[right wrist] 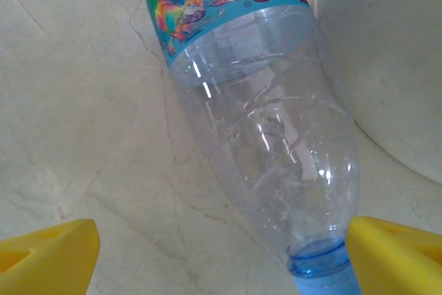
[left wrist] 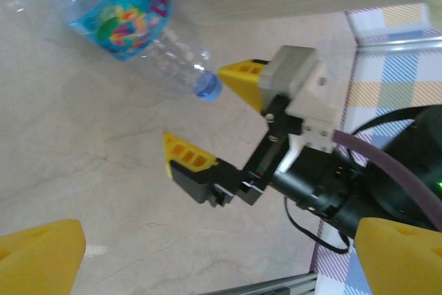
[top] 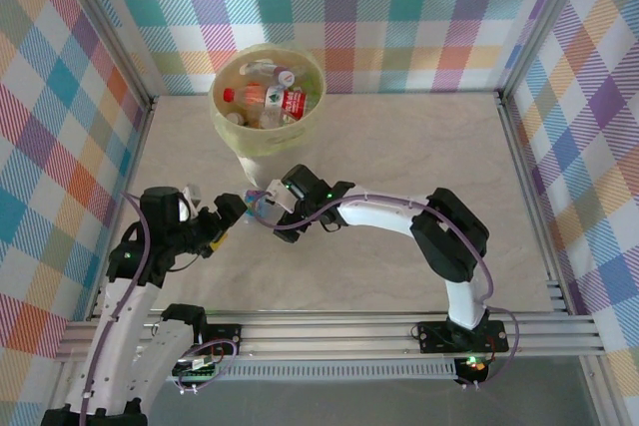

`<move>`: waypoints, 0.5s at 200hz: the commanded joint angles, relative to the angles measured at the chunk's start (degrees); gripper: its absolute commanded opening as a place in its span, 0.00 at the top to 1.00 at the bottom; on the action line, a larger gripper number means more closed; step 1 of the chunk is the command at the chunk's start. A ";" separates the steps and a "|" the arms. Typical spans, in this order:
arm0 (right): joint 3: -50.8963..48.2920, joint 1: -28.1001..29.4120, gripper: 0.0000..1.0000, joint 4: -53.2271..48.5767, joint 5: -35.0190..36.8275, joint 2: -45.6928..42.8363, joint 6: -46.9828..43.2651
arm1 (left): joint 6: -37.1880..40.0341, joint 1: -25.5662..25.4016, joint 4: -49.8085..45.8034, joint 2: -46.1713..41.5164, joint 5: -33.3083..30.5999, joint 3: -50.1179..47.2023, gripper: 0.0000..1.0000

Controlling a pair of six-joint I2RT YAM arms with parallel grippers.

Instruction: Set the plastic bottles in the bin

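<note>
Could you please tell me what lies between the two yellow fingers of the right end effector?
The blue-capped neck of a clear, blue-labelled plastic bottle lying on the table, close to one finger; the right wrist view shows this.

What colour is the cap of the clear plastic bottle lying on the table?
Blue cap, seen best in the right wrist view.

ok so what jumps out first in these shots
A pale yellow bin stands at the far middle of the table, with several bottles already inside. Just beside it a clear bottle with a blue label lies on the table, its blue cap at the mouth of the open right hand.
</note>
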 commanded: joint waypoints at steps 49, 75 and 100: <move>7.62 -0.05 0.08 -5.90 0.99 6.02 -4.63 | -0.13 10.77 4.65 0.48 8.23 -4.46 0.00; 9.04 -0.05 0.09 -6.51 0.93 8.14 -4.40 | 1.83 15.60 5.52 1.20 11.79 -5.83 0.00; 9.37 -0.05 0.11 -6.28 0.29 8.80 -3.27 | 4.06 17.96 4.64 1.04 12.94 -6.10 0.00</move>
